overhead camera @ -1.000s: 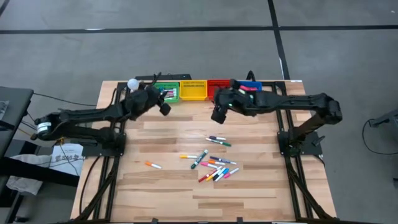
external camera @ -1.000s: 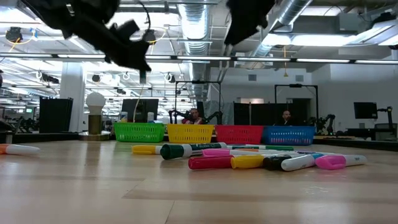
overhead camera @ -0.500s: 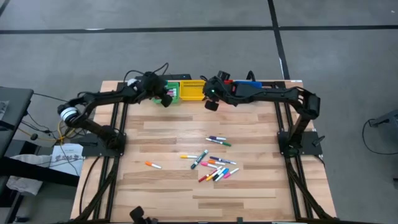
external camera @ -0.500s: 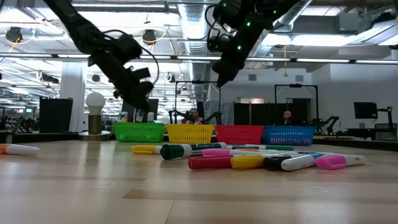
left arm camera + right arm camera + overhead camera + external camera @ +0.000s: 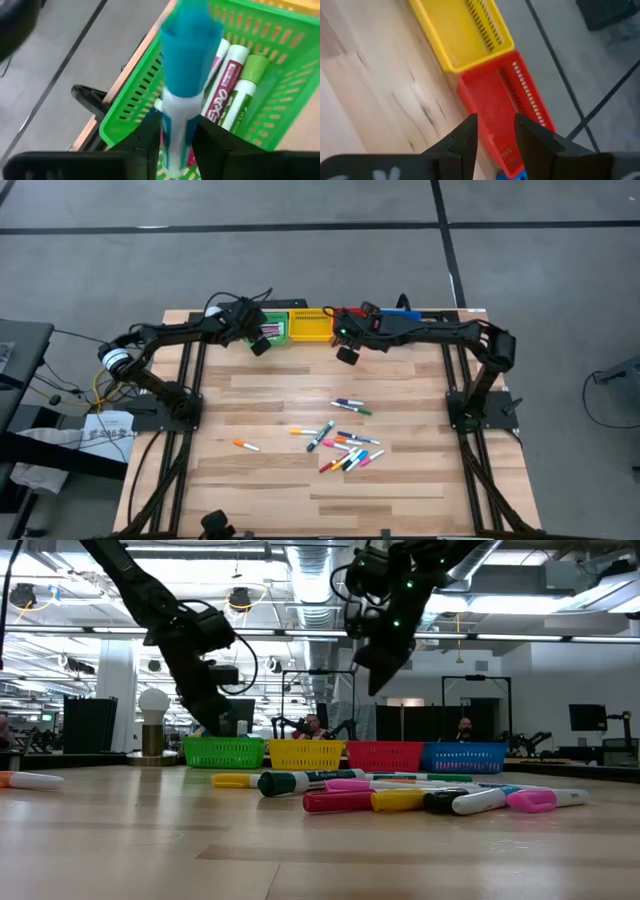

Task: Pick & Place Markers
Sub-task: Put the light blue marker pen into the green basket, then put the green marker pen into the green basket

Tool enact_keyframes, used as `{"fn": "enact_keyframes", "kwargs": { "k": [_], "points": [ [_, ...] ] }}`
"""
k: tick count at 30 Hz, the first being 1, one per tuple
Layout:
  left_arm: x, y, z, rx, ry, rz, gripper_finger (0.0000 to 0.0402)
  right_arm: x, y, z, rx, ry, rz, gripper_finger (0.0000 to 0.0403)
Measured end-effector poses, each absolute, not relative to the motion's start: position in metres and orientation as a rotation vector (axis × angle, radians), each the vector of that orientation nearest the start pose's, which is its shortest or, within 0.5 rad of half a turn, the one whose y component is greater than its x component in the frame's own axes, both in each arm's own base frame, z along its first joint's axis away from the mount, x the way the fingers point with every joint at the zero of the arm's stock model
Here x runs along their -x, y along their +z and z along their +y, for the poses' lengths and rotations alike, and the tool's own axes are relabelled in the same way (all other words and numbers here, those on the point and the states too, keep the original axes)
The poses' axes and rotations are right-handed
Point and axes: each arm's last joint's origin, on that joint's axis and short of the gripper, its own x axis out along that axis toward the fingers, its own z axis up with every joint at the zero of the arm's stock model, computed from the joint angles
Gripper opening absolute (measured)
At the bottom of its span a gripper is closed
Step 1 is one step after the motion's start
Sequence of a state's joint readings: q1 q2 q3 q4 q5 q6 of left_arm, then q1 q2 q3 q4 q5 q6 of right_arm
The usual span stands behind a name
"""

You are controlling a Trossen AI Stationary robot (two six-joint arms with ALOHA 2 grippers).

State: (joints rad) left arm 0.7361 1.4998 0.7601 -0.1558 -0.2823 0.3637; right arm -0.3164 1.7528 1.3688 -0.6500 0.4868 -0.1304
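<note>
My left arm reaches across the bench's far edge, its claw [image 5: 175, 137] pinching a teal-capped white marker [image 5: 182, 85] over the green bin [image 5: 280, 65], where pink and green markers [image 5: 235, 92] already lie. My right arm stretches in from the other side, its claw [image 5: 495, 132] spread with nothing in it, raised above the red bin [image 5: 507, 107] beside the yellow bin [image 5: 455, 35]. Loose markers [image 5: 342, 448] cluster mid-bench [image 5: 270, 395]; an orange one [image 5: 245, 445] lies apart. Beyond, a ducted workshop.
</note>
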Motion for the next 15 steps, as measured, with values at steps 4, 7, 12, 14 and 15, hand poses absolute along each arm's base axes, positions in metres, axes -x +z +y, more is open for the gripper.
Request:
{"fn": "enact_keyframes", "kwargs": {
  "k": [4, 7, 12, 14, 15],
  "points": [
    [-0.204, 0.171, 0.195, -0.103, 0.758, 1.065, 0.0129, -0.335, 0.245, -0.123, 0.173, -0.666, 1.142, 0.0120],
    [-0.204, 0.172, 0.195, -0.110, 0.792, 1.074, 0.0147, -0.332, 0.244, -0.122, 0.126, -0.679, 1.154, 0.0120],
    [-0.205, 0.184, 0.180, -0.180, 0.871, 1.106, 0.0163, -0.333, 0.243, -0.109, 0.047, -0.668, 1.155, 0.0121],
    [-0.205, 0.200, 0.167, -0.173, 0.898, 1.043, 0.0165, -0.333, 0.244, -0.095, 0.015, -0.635, 1.159, 0.0121],
    [-0.204, 0.209, 0.158, -0.155, 0.904, 0.997, 0.0165, -0.335, 0.245, -0.087, 0.003, -0.617, 1.153, 0.0121]
  ]
}}
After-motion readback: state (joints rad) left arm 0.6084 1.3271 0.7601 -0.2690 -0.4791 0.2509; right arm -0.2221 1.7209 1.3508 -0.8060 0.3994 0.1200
